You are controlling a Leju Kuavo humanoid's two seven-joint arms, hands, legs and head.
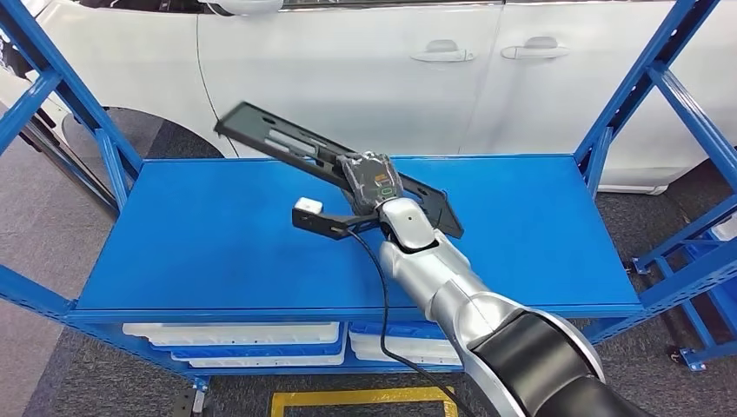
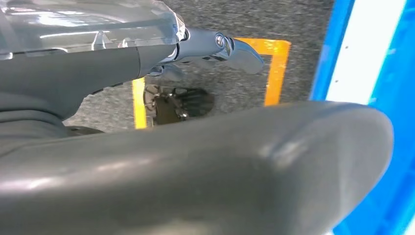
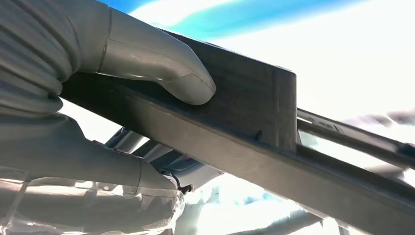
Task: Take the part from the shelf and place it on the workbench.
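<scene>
A long flat black part point(image 1: 276, 139) hangs tilted above the blue shelf top point(image 1: 191, 243), its far end toward the back left. My right hand point(image 1: 372, 178) grips it near its middle, reaching in over the shelf from the front right. In the right wrist view the grey thumb point(image 3: 161, 63) presses on the part's dark edge point(image 3: 254, 103), with the other fingers wrapped under it. My left hand point(image 2: 195, 166) hangs beside the shelf over the floor and holds nothing, its fingers point(image 2: 230, 49) stretched out.
A white car point(image 1: 365, 61) stands close behind the shelf. Blue uprights and braces point(image 1: 630, 95) frame both ends. White trays point(image 1: 235, 334) lie on the lower level. Yellow tape point(image 1: 356, 400) marks the grey floor in front. Another blue rack point(image 1: 704, 261) stands at the right.
</scene>
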